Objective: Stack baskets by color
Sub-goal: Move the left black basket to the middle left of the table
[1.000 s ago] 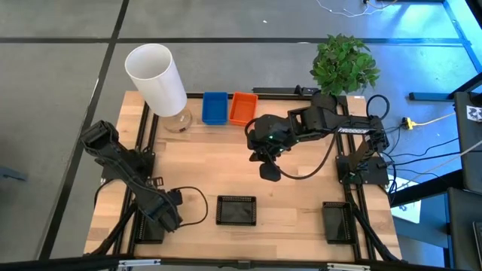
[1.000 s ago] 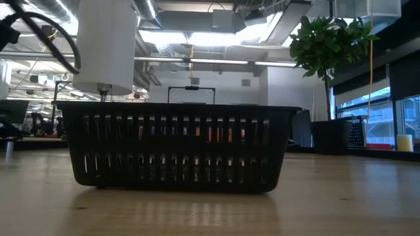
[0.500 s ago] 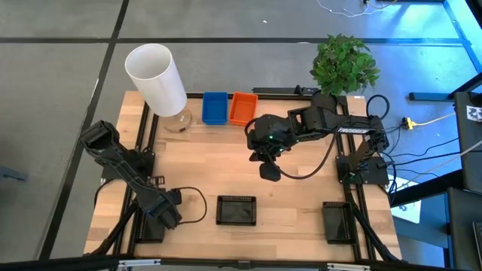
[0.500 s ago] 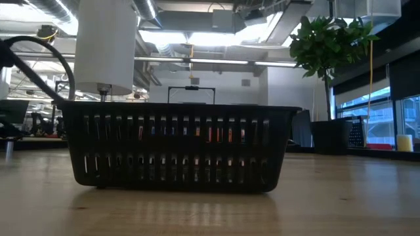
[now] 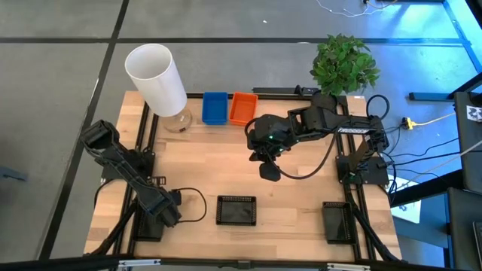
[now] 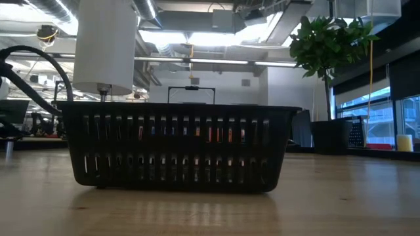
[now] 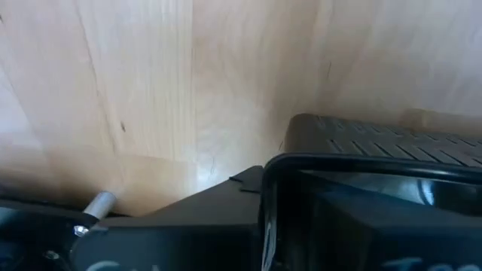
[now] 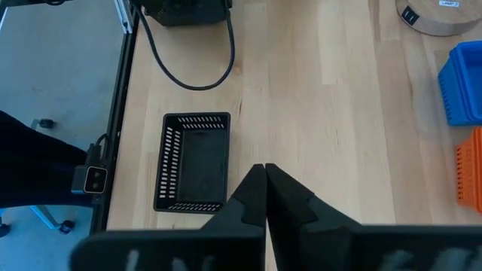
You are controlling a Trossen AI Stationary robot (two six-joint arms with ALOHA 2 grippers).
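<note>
- High view: the black basket point(image 5: 236, 210) sits alone near the middle of the table's point(image 5: 301, 203) front edge, its long axis running along that edge.
- The right gripper point(image 5: 269, 170) hangs over the table's centre, jaws pressed together and empty; the basket lies toward the front edge from it, slightly to the left.
- The left gripper point(image 5: 167, 216) is folded low by the front-left corner; I cannot tell its jaws' state. It looks marginally lower.
- The blue basket point(image 5: 215, 108) and orange basket point(image 5: 242, 108) stand side by side, touching, at the back edge.
</note>
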